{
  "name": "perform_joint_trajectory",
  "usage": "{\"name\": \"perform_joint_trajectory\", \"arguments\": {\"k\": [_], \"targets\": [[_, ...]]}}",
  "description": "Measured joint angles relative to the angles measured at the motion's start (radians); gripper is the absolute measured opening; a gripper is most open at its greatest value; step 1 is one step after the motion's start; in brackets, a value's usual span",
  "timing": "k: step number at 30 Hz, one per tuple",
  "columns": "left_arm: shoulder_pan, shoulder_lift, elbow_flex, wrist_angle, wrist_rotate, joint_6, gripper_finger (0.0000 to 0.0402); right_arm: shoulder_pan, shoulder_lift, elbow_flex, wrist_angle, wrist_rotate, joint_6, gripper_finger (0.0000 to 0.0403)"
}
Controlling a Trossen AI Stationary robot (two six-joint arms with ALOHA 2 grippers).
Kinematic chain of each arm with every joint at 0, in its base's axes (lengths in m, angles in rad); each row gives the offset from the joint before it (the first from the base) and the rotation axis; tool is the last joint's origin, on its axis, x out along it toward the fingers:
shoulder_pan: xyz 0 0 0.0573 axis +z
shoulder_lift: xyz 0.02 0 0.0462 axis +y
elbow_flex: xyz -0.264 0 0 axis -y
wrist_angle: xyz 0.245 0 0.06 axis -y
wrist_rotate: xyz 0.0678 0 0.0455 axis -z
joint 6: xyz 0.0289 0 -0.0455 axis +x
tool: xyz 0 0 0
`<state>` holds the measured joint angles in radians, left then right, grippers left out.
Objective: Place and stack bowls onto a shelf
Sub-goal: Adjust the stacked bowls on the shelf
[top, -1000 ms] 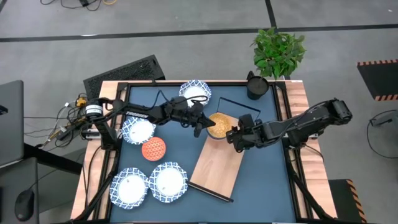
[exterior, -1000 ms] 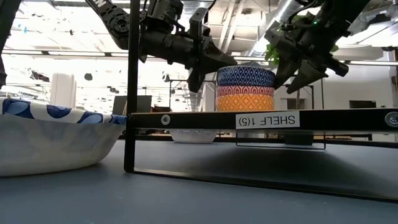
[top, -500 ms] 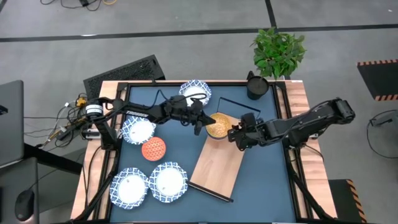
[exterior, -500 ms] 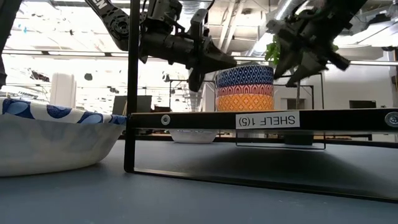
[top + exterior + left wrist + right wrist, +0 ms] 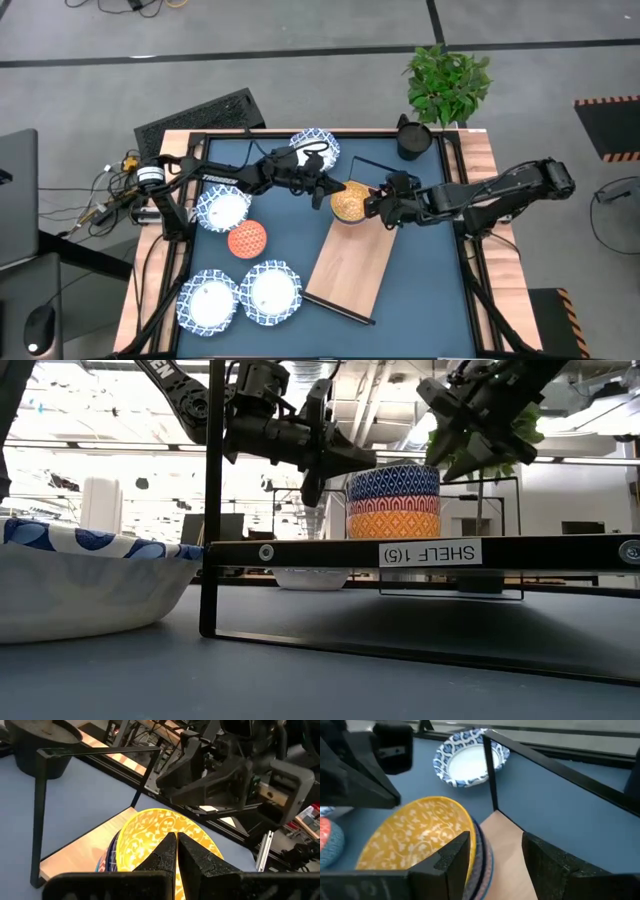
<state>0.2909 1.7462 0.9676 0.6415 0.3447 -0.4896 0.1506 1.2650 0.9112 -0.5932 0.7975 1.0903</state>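
A stack of small bowls (image 5: 348,203) stands on the far end of the light-wood shelf (image 5: 350,268). In the low view the stack (image 5: 394,500) shows blue over red over orange, and its inside is yellow-patterned. My left gripper (image 5: 328,192) comes from the table's left. It is shut, with its tips (image 5: 176,845) at the stack's left rim. My right gripper (image 5: 372,207) is open and hangs above the stack's right side (image 5: 452,458). In its wrist view its gap (image 5: 495,850) lies over the stack's rim. It touches nothing. My left gripper reaches the top bowl's left rim (image 5: 356,470) with shut fingers slanting down from the table's left. I cannot tell whether the tips touch the bowl or hover just above its yellow inside (image 5: 150,832). The stack sits upright on the shelf.
Wide white-and-blue bowls lie at the far edge (image 5: 315,148), at the left (image 5: 222,209) and two at the near left (image 5: 208,302) (image 5: 270,292). A red-orange bowl (image 5: 247,240) lies between them. A dark pot (image 5: 413,138) and a plant (image 5: 448,82) stand far right. The shelf's near half is bare wood.
My right gripper has risen from beside the stack's right wall to above it and has drifted toward the far edge, staying open. My left gripper has shifted slightly toward the far edge. The stack has stayed in place.
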Motion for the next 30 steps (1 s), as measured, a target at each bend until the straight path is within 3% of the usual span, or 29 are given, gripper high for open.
{"name": "perform_joint_trajectory", "arguments": {"k": [30], "targets": [[0.0,-0.002,0.0,-0.006,0.01,-0.004,0.0,-0.048,0.053,-0.003,-0.002,-0.073,-0.027,0.0207]]}}
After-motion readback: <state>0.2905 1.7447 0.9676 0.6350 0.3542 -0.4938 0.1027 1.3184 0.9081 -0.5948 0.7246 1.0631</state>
